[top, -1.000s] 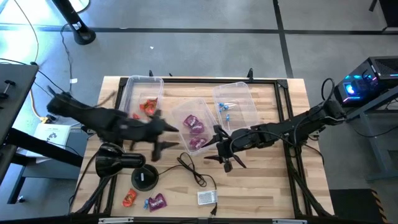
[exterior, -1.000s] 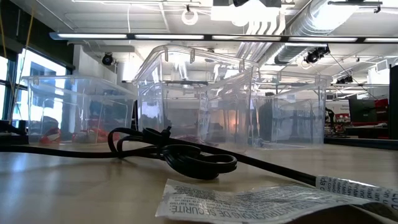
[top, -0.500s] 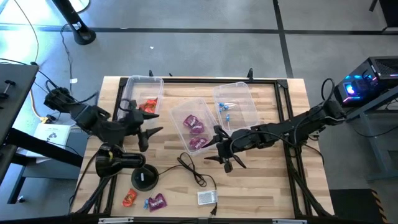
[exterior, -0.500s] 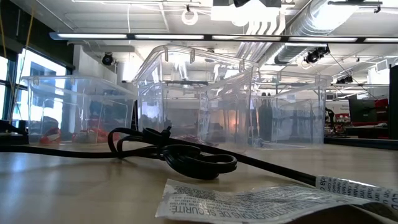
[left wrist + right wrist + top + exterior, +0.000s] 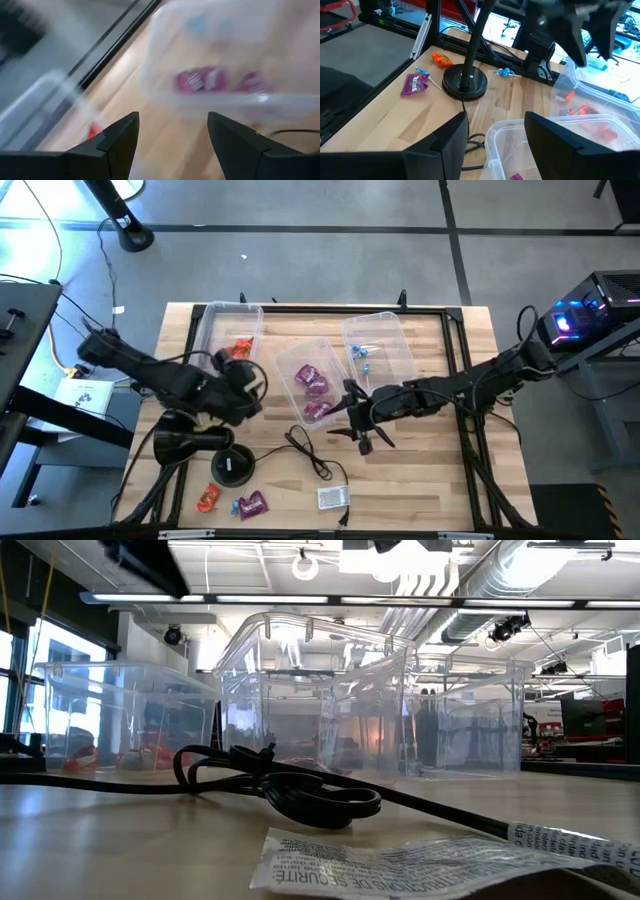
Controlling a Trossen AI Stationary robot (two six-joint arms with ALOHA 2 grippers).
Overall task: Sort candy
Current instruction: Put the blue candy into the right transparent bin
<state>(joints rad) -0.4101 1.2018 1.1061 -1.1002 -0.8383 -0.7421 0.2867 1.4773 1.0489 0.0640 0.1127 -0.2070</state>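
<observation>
Both pairs of my fingers are spread and empty: my left gripper (image 5: 243,383) hangs between the orange-sweet bin (image 5: 207,332) and the purple-sweet bin (image 5: 331,366), my right gripper (image 5: 357,430) at that middle bin's 5 o'clock corner. Loose candy lies at the table's 7 o'clock edge: an orange piece (image 5: 207,498), a purple piece (image 5: 254,504) and, I think, a small blue one between them. My left arm should swing past the lamp base (image 5: 232,467), descend squarely over one wrapper and pinch its middle.
</observation>
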